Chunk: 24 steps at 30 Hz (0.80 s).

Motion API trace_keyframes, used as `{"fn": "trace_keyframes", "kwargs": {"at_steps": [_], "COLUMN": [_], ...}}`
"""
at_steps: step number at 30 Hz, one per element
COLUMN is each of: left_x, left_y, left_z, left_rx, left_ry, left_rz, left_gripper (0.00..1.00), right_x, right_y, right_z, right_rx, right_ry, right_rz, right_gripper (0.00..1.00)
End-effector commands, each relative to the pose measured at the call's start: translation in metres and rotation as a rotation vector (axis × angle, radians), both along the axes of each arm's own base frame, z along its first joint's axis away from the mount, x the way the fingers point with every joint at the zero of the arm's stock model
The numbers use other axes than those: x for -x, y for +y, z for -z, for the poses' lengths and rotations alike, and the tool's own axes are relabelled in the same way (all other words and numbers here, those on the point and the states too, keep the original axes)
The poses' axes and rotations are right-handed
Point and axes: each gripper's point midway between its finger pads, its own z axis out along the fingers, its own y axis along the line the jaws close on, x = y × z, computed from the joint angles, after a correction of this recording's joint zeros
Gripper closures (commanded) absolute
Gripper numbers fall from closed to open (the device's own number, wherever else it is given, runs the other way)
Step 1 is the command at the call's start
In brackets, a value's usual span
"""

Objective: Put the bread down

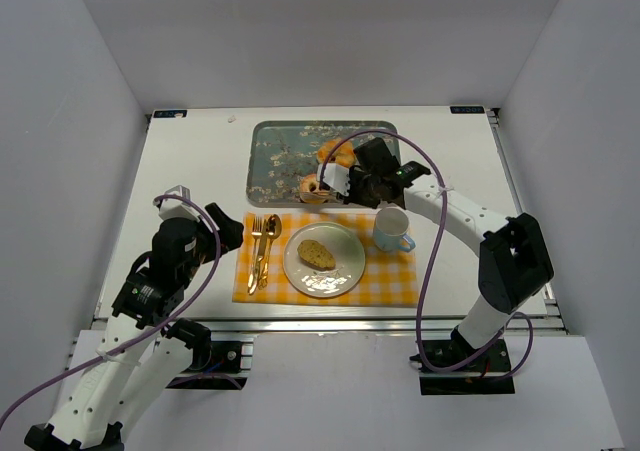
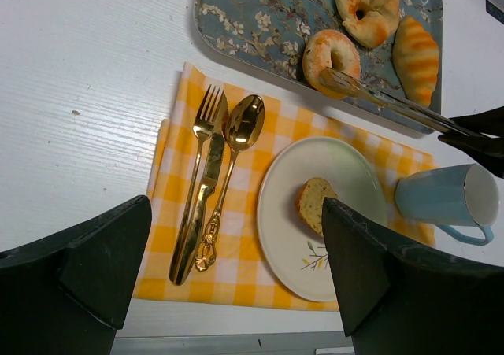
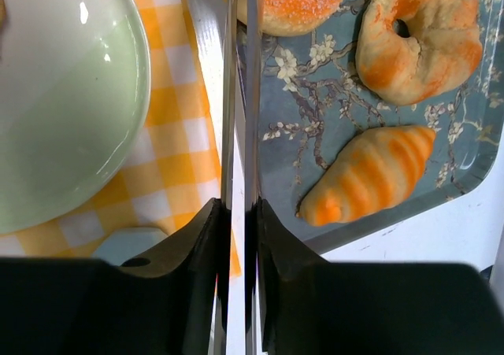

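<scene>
White table [image 1: 190, 171], matt, faintly grained. The floral tray [image 2: 252, 12], blue-grey and glossy with rounded corners, is found under and beyond the tongs' tips. The yellow checked cloth [image 2: 244, 284] lies under the handle end. A round glazed plate [image 2: 346, 166] is set beside the blades on the cloth, back toward the handle. A pale blue cup [image 2: 441, 197] stands just beside the grip.

Tongs [image 2: 378, 97]: thin bright metal, clamped near the handle by the right gripper [image 3: 239, 213]. The two blades are pressed nearly together, with only a slit seen between them. Their long axis runs from the cup out across the tray's edge.

Sugared ring [image 2: 331, 52]: round, crusted, orange-browned. It lies at the tongs' tips, in line with the long axis; the tips are seen against its near edge. Whether crust is pinched cannot be told. It is judged the piece next in hand. The right arm is the nearer; the left gripper [image 2: 236, 213] is held wide apart, empty, well off to the tongs' plate side.

One slice [image 2: 313, 204], rough-crumbed, is already seated on the plate. A twisted ring [image 2: 366, 9] and a striped roll [image 2: 415, 60] lie to the side of the blades, away from the plate.

Gold fork [image 2: 201, 158], knife [image 2: 206, 190] and spoon [image 2: 236, 158] are laid parallel beyond the plate.
</scene>
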Motion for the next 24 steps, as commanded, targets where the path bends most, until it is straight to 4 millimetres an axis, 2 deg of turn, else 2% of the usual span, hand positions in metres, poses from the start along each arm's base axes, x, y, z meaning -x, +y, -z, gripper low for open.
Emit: {"fn": "trace_keyframes", "kwargs": {"at_steps": [1, 4, 10, 13, 15, 17, 18, 20, 24], "left_x": [-0.002, -0.001, 0.001, 0.002, 0.002, 0.002, 0.002, 0.002, 0.003], "left_y": [-0.001, 0.000, 0.000, 0.002, 0.003, 0.003, 0.003, 0.002, 0.000], "left_z": [-0.006, -0.006, -0.005, -0.005, -0.007, -0.007, -0.006, -0.005, -0.001], "left_rx": [0.008, 0.005, 0.018, 0.013, 0.011, 0.009, 0.009, 0.015, 0.026], "left_ry": [-0.021, -0.017, -0.018, -0.017, -0.019, -0.018, -0.017, -0.018, -0.006], "left_rz": [0.002, -0.001, -0.005, -0.009, -0.012, -0.015, -0.015, -0.013, -0.007], "left_gripper": [0.02, 0.02, 0.02, 0.02, 0.02, 0.02, 0.02, 0.02, 0.02], "right_x": [-0.008, -0.008, 0.004, 0.019, 0.040, 0.068, 0.080, 0.105, 0.138], "right_y": [0.006, 0.006, 0.004, 0.001, -0.002, -0.012, -0.017, -0.028, -0.043], "right_z": [-0.025, -0.037, -0.063, -0.078, -0.084, -0.068, -0.073, -0.062, -0.050], "right_rx": [-0.036, -0.071, -0.165, -0.205, -0.234, -0.225, -0.240, -0.246, -0.247], "right_ry": [-0.037, -0.038, -0.048, -0.037, 0.003, 0.099, 0.097, 0.139, 0.213], "right_rz": [0.003, 0.018, 0.047, 0.045, 0.020, 0.007, 0.000, -0.003, -0.006], "right_gripper": [0.85, 0.95, 0.97, 0.97, 0.97, 0.97, 0.97, 0.96, 0.95]}}
